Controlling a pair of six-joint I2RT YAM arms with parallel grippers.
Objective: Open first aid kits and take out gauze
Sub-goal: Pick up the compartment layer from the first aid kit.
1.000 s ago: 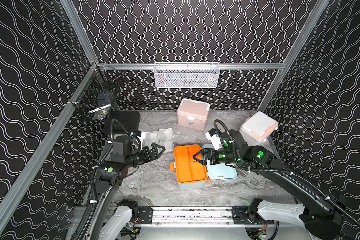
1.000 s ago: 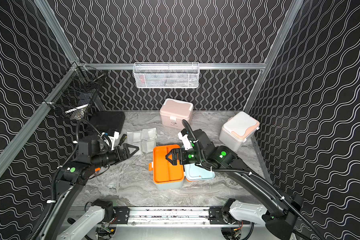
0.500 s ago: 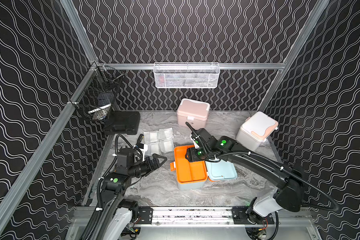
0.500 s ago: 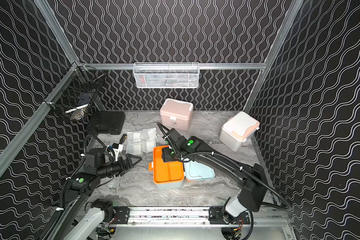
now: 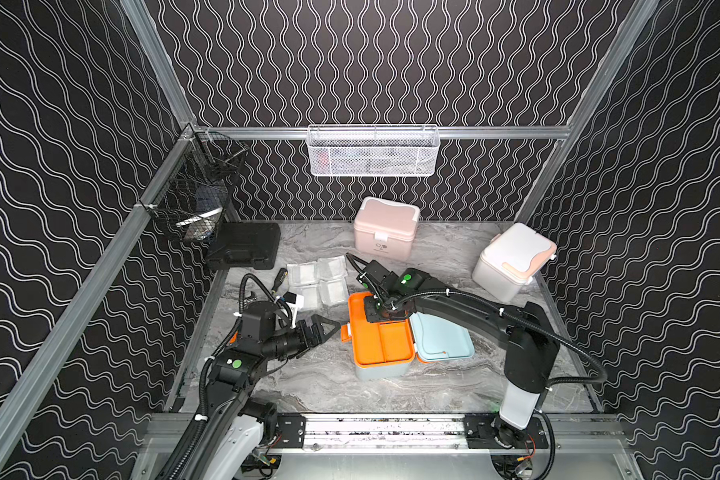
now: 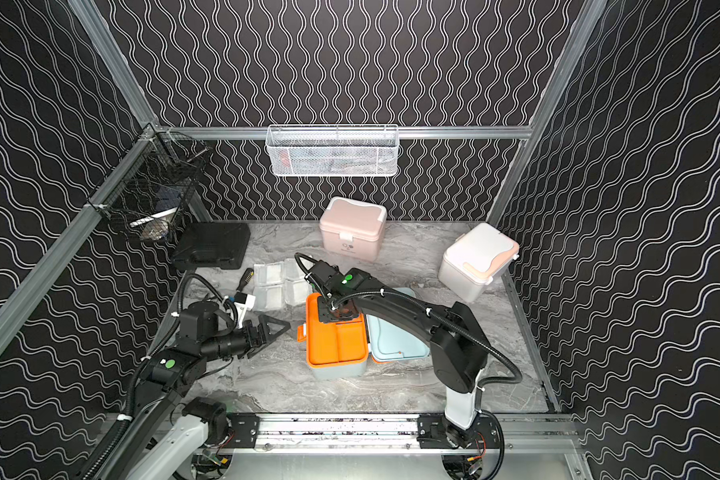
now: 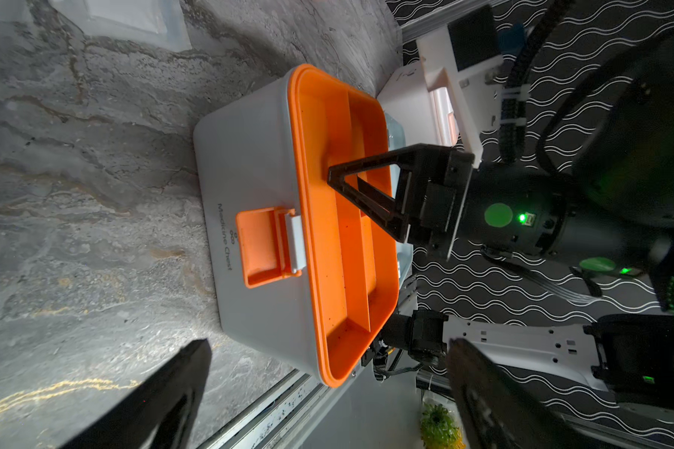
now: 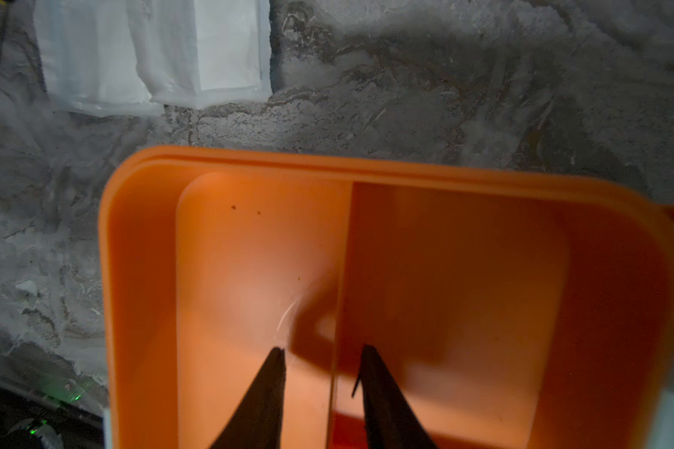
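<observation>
1. The right gripper [image 8: 322, 348] is hidden at its tips in both top views, over the orange tray [image 5: 381, 345].
2. Only in the right wrist view are its jaws seen narrow, astride the divider [image 8: 341, 272].
3. The left gripper [image 5: 323, 330] is held wide, 9 o'clock of the open kit [image 5: 377, 372].
4. Gauze packets [image 5: 319, 282] are laid at its 11 o'clock; their count is unclear.

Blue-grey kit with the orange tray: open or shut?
Open. The kit has its pale blue lid flipped back flat beside it, leaving the orange tray exposed in both top views.
</observation>
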